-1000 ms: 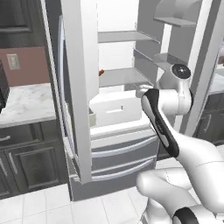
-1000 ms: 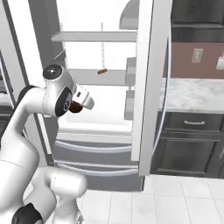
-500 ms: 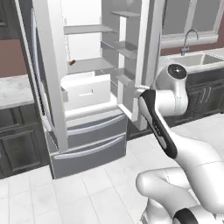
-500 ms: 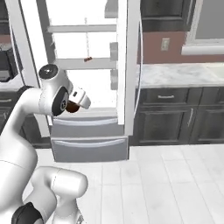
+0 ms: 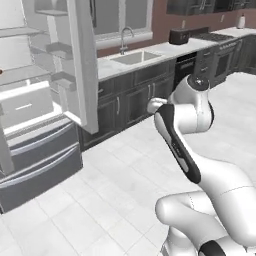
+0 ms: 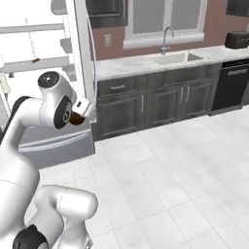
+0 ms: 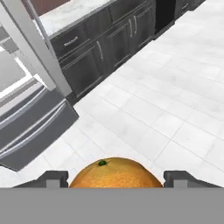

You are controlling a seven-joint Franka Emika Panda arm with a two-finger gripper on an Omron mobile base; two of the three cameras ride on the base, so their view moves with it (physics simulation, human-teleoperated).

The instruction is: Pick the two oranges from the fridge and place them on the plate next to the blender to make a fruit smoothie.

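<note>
One orange (image 7: 114, 174) sits between my fingertips (image 7: 52, 178) in the hand view, its green stem end up. My gripper (image 7: 114, 179) is shut on it and hangs over white floor tiles. In the base views my hand (image 5: 155, 105) (image 6: 80, 109) is tucked close to the arm, well off the fridge. The fridge (image 5: 30, 100) (image 6: 44, 63) stands open at the left, its right door (image 5: 82, 65) (image 7: 26, 48) swung out and the lower drawers (image 7: 30, 127) shut. The second orange, the plate and the blender are out of view.
A dark cabinet run with a pale counter, a sink and a faucet (image 5: 125, 37) (image 6: 168, 36) lines the back wall. A toaster (image 6: 237, 39) and a dishwasher (image 6: 233, 87) stand further right. A small dark item (image 6: 35, 61) lies on a fridge shelf. Wide tiled floor (image 6: 170, 175) lies ahead.
The whole picture has swung to the right: the base has turned away from the fridge, which now lies at the left edge. My gripper keeps the orange.
</note>
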